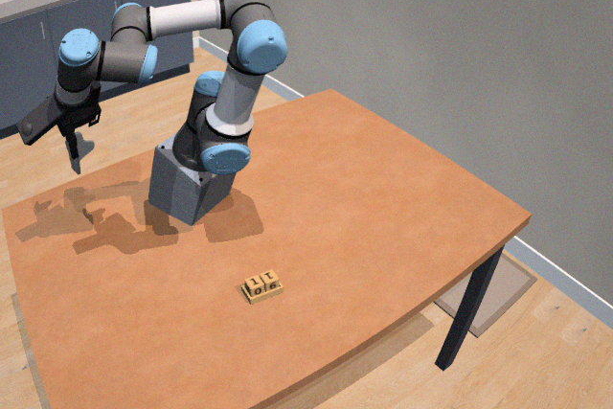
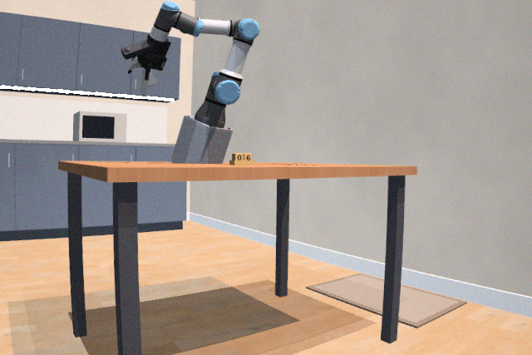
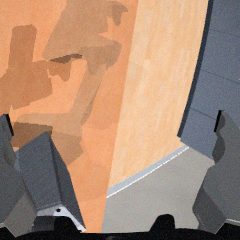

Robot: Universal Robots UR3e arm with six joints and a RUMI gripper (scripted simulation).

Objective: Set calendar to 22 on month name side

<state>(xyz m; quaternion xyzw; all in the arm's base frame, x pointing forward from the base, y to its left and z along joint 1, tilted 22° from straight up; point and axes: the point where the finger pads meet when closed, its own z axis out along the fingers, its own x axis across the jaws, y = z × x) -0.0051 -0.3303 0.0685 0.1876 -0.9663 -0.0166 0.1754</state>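
Note:
Two small wooden number cubes sit side by side in a wooden tray [image 1: 262, 294] near the front of the table. The left cube [image 1: 254, 284] shows 0 on its front face and 1 on top. The right cube [image 1: 270, 281] shows 6 on the front and 1 on top. The tray also shows in the exterior view [image 2: 242, 158], reading 0 and 6. My gripper [image 1: 74, 147] hangs high above the table's far left corner, far from the tray, open and empty. In the wrist view the fingers stand wide apart [image 3: 125, 200] with only table edge and floor below.
The arm's grey base block [image 1: 188, 187] stands on the back of the table. Grey cabinets [image 1: 30, 48] and a microwave [image 2: 98, 126] stand behind. The table edge [image 3: 115, 125] runs right under the gripper.

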